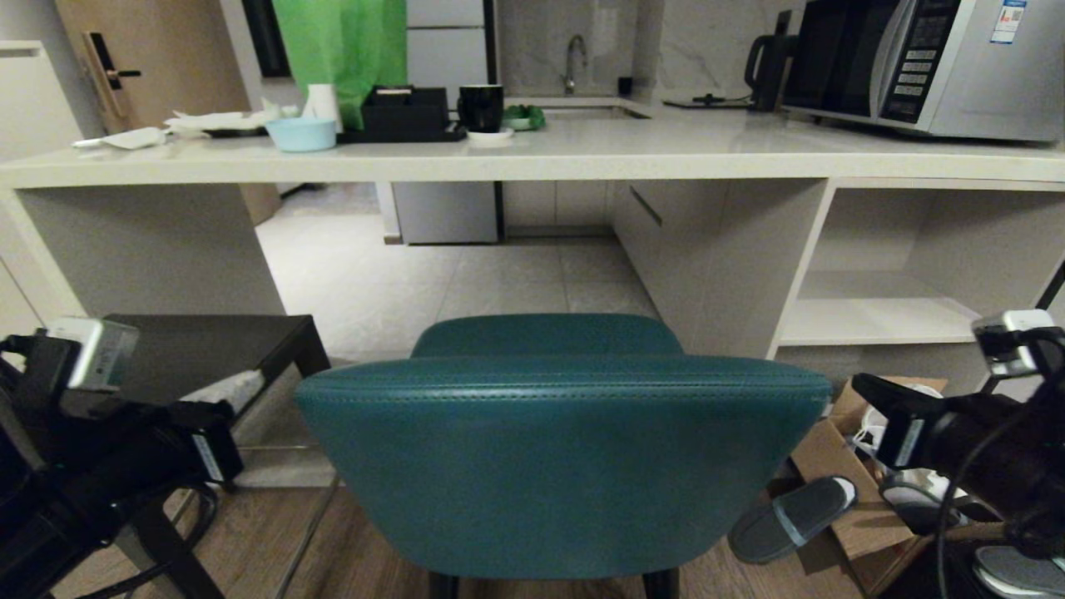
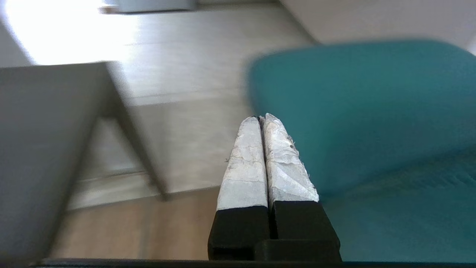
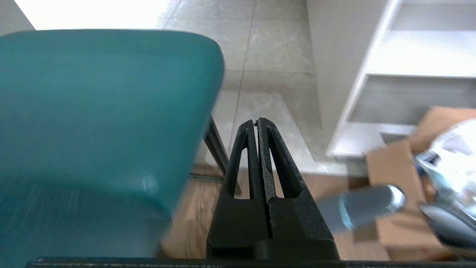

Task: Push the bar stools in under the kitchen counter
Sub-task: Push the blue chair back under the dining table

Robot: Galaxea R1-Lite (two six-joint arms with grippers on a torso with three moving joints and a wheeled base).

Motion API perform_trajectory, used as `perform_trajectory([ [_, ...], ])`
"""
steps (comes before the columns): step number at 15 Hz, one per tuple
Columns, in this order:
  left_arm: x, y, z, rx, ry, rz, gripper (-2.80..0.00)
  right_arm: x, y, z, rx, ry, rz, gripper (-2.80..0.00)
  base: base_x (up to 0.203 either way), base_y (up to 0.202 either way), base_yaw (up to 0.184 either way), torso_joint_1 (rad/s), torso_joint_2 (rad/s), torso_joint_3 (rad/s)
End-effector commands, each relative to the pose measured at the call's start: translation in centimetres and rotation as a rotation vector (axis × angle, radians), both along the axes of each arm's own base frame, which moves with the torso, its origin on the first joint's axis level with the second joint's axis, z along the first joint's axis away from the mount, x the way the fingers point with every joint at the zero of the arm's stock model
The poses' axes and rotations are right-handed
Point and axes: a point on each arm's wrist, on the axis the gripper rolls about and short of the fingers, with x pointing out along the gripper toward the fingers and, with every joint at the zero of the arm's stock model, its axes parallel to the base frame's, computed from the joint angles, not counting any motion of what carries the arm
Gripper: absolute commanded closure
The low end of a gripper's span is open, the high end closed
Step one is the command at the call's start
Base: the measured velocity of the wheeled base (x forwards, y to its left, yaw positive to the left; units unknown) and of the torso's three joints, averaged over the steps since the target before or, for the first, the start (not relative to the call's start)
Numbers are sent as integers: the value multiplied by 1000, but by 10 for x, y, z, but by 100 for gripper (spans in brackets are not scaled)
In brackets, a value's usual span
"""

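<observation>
The teal stool (image 1: 557, 453) stands in the middle of the head view, its rounded back toward the camera. It is in front of the open space under the counter (image 1: 532, 154), not yet under the slab. Its back hides most of its seat, and the legs are cut off at the lower edge, so only two dark stubs show.

The dark stool (image 1: 208, 349) is at the left, just before the grey panel that supports the counter. The left arm covers much of it; only the flat seat and one black leg are clear.

The left hand (image 2: 260, 119) is low at the left side of the teal stool. In its wrist view the two white-wrapped fingers (image 2: 243, 163) are pressed together and hold nothing. Whether they touch the stool back I cannot tell, because the picture is blurred there.

The right hand (image 3: 256, 121) is at the right side of the same stool, its black fingers also closed together and empty, near but apart from the teal edge.

Beside it on the wooden floor lie a cardboard box (image 1: 849, 474) and a grey slipper (image 1: 790, 520), partly hidden by the right arm.
</observation>
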Motion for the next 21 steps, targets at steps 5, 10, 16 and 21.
perform_trajectory([
  [5,15,-28,-38,8,70,-66,0,20,33,-42,-24,108,79,0,0,0,0,0,0,0],
  [10,13,-40,-39,-13,85,-118,0,32,57,-49,-25,50,151,0,0,0,0,0,0,0],
  [16,12,-63,-43,-3,98,-174,0,25,74,-49,-71,34,231,0,0,0,0,0,0,0],
  [21,17,-65,-45,6,100,-165,0,26,74,-48,-67,33,228,0,0,0,0,0,0,0],
])
